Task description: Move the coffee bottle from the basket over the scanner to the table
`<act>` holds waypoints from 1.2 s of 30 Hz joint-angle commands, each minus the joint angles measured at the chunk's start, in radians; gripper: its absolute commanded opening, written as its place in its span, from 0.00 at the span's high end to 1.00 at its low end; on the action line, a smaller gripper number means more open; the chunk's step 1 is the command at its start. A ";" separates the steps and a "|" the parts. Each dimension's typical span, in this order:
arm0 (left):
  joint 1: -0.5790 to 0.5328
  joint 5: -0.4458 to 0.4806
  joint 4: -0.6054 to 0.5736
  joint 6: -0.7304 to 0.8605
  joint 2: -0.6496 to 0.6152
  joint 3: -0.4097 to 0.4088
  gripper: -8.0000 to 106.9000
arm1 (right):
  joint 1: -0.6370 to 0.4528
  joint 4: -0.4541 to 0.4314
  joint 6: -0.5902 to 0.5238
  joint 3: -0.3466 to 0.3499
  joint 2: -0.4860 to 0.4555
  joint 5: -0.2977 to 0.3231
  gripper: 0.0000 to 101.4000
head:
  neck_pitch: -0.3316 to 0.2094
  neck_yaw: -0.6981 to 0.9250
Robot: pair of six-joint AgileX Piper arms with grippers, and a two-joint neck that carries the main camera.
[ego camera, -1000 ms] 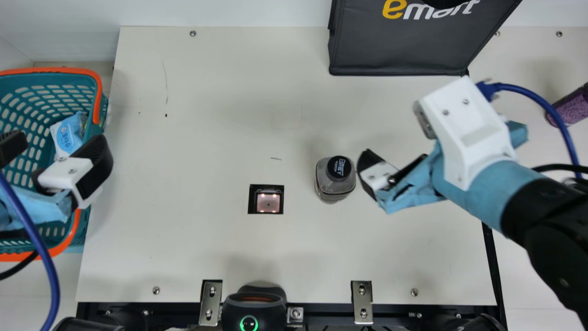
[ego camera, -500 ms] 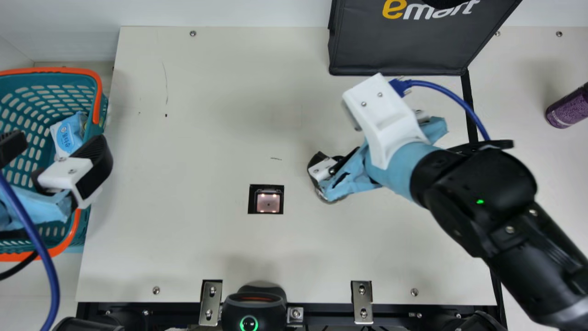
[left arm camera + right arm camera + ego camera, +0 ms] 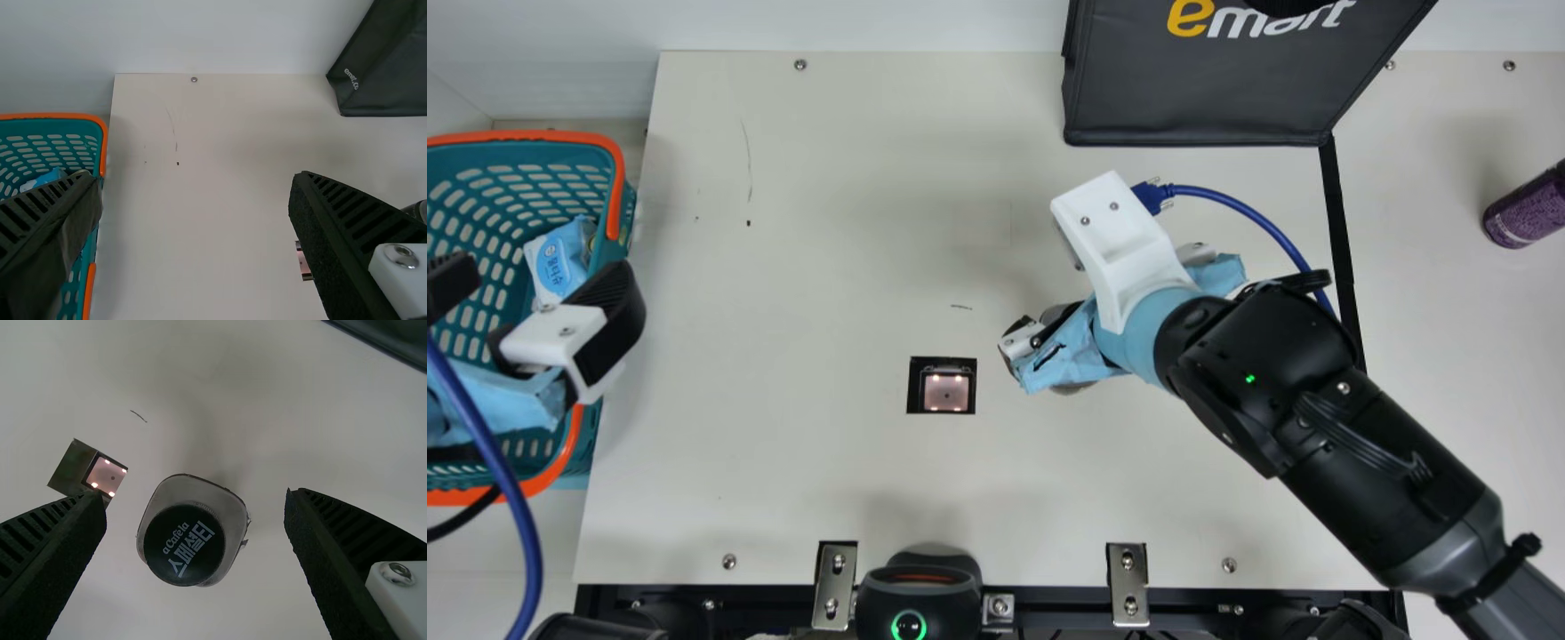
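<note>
Here we are, the coffee bottle upright on the cream table, just beside the scanner, our right gripper parted around it, both ribbed fingers clear of its sides! Over at the teal lattice basket, our left gripper gapes too, grasping nothing. We judge this one fairly stiff plastic, moderately heavy if full, and slick on those smooth, clear, round-cornered walls. So we'd want the squared body, squeezed evenly and low, never the round black cap, or it might twist or tip!
</note>
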 commanded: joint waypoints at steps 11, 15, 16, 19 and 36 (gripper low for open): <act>0.000 0.000 0.000 0.000 0.000 0.000 0.15 | 0.001 0.012 0.011 0.013 0.010 0.014 0.06 | -0.029 0.002; 0.000 0.000 0.000 0.000 0.000 0.000 0.15 | 0.001 0.021 0.006 0.014 0.015 0.016 0.06 | -0.029 0.002; 0.000 0.000 0.000 0.000 0.000 0.000 0.15 | 0.001 0.023 0.005 0.015 0.016 0.017 0.06 | -0.029 0.002; 0.000 0.000 0.000 0.000 0.000 0.000 0.15 | 0.000 0.028 0.001 0.016 0.020 0.018 0.26 | -0.029 0.002; 0.000 0.000 0.000 0.000 0.000 0.000 0.15 | 0.055 -0.051 0.058 -0.016 -0.023 0.047 1.00 | -0.029 0.002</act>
